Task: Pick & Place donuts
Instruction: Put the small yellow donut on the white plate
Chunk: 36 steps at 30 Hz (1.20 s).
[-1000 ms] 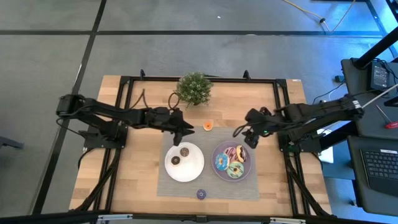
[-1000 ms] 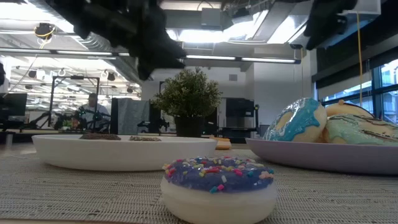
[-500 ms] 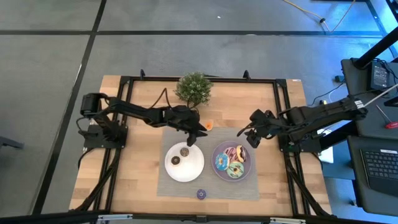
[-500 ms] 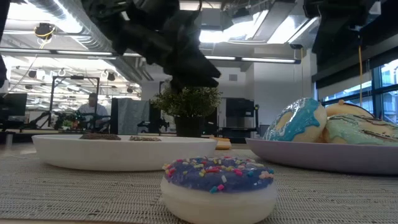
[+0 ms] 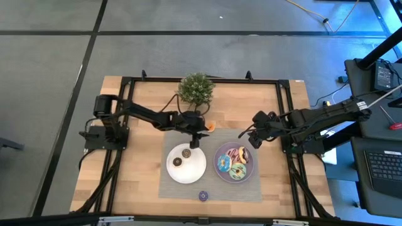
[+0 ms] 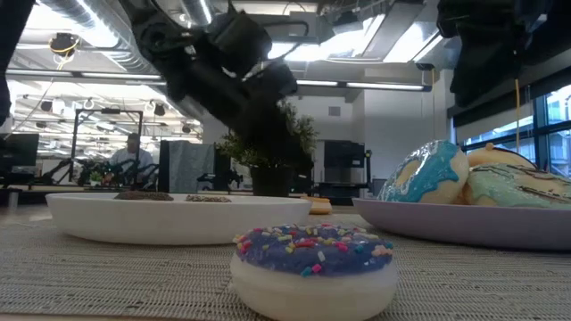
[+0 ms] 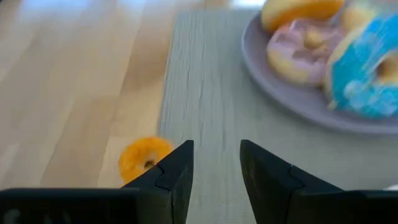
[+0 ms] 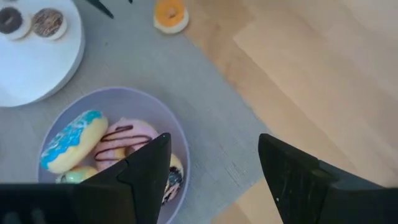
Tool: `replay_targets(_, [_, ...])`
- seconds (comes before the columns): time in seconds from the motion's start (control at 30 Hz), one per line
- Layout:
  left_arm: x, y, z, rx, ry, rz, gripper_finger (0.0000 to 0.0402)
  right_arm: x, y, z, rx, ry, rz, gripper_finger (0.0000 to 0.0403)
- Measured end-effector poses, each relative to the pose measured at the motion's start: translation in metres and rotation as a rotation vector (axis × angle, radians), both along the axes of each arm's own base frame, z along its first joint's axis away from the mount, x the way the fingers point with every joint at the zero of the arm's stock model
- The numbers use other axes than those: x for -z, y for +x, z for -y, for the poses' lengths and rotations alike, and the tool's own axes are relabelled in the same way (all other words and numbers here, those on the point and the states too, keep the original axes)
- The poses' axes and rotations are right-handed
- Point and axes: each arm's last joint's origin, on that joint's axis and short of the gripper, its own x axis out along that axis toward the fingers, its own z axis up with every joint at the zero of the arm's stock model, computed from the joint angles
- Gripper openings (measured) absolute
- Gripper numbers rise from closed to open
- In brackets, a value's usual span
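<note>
An orange mini donut point(image 5: 210, 127) lies on the wood at the far edge of the grey mat point(image 5: 217, 188). My left gripper point(image 5: 194, 142) hovers open just near-left of it, over the mat; in its wrist view the gripper point(image 7: 216, 152) has only mat between its fingers and the orange donut point(image 7: 143, 159) beside one finger. Two dark mini donuts point(image 5: 182, 157) lie on the white plate point(image 5: 193, 171). Several larger frosted donuts point(image 5: 233, 162) fill the purple plate point(image 5: 252, 172). A purple mini donut point(image 6: 314, 266) sits on the mat's near edge. My right gripper point(image 5: 247, 139) hangs open above the purple plate's far right rim.
A green potted plant point(image 5: 196, 89) stands at the table's far edge, just behind my left arm. Black frame rails run along the table's left, right and far sides. Bare wood lies left of the mat and between the orange donut and my right gripper.
My left gripper has moved toward the table's right edge and down, from above the white plate's far rim to close beside the orange donut, rolling its wrist on the way. Its fingers stay apart. The donuts and plates have not moved.
</note>
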Motion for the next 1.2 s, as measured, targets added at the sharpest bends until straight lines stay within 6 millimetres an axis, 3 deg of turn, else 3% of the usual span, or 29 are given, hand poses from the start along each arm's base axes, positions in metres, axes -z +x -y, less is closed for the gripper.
replay_targets(0.27, [0.022,0.004,-0.004,-0.095,0.152,-0.074,0.0127,-0.001,0.000,0.001,0.067,-0.022,0.026,0.0243])
replay_targets(0.5, [0.015,0.020,-0.004,-0.022,0.224,-0.044,0.0127,-0.001,0.002,0.001,0.068,-0.016,0.047,0.0243])
replay_targets(0.93, [0.041,0.029,-0.007,-0.045,0.200,-0.180,0.0126,-0.002,0.003,0.000,0.085,0.012,0.065,0.0243])
replay_targets(1.2, [0.040,0.029,-0.007,-0.071,0.185,-0.179,0.0067,-0.002,0.003,0.000,0.079,0.015,0.062,0.0243])
